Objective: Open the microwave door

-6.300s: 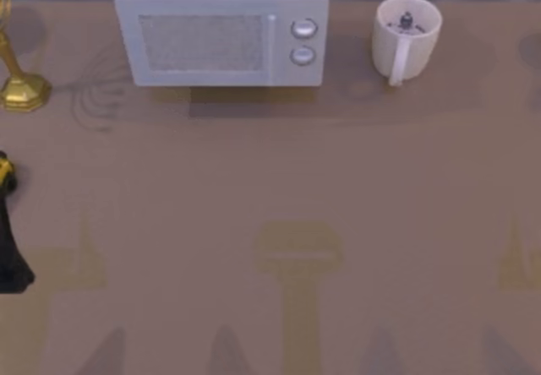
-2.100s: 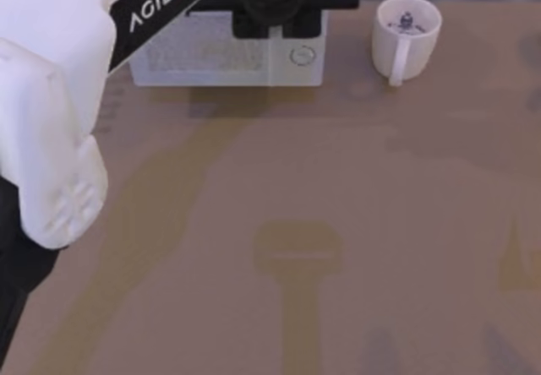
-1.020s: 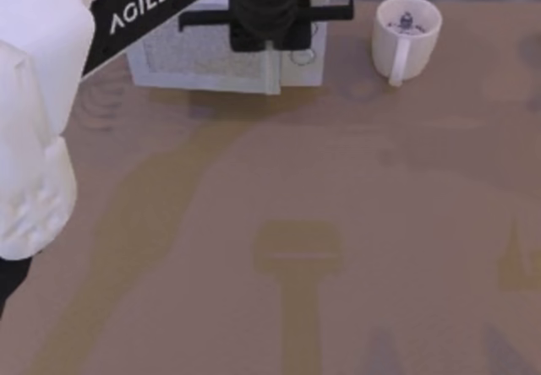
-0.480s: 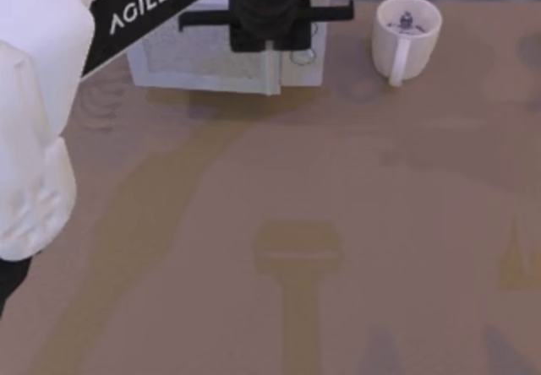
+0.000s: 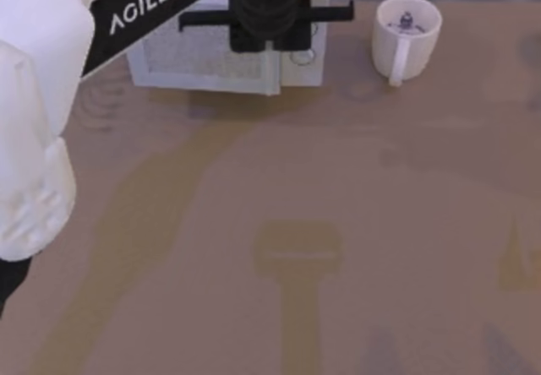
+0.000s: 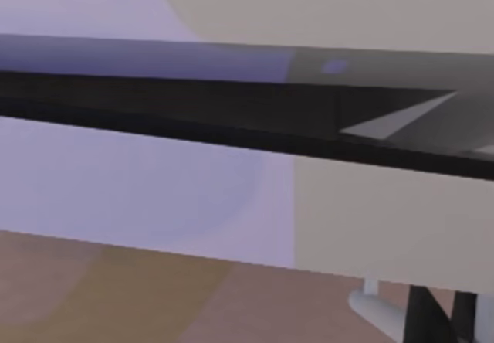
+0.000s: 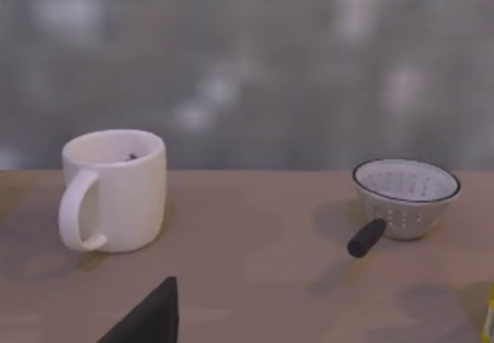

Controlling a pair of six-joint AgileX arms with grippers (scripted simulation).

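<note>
Tabletop (image 5: 355, 223): left gripper (image 5: 269, 33) at microwave door (image 5: 203, 58)

our left arm (image 5: 42, 96): white shell, black trim
we wear a bulky rounded white casing, a black band lettered "agile" in white with a red mark after it, and a black gripper (image 5: 269, 12) block with a thin crossbar.

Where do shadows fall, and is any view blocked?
Top view: the left arm hides part of the microwave, left gripper at its door; a broad shadow crosses the table. Left wrist view: a dark band crosses the middle. Right wrist view: soft shadows beside mug and strainer.
</note>
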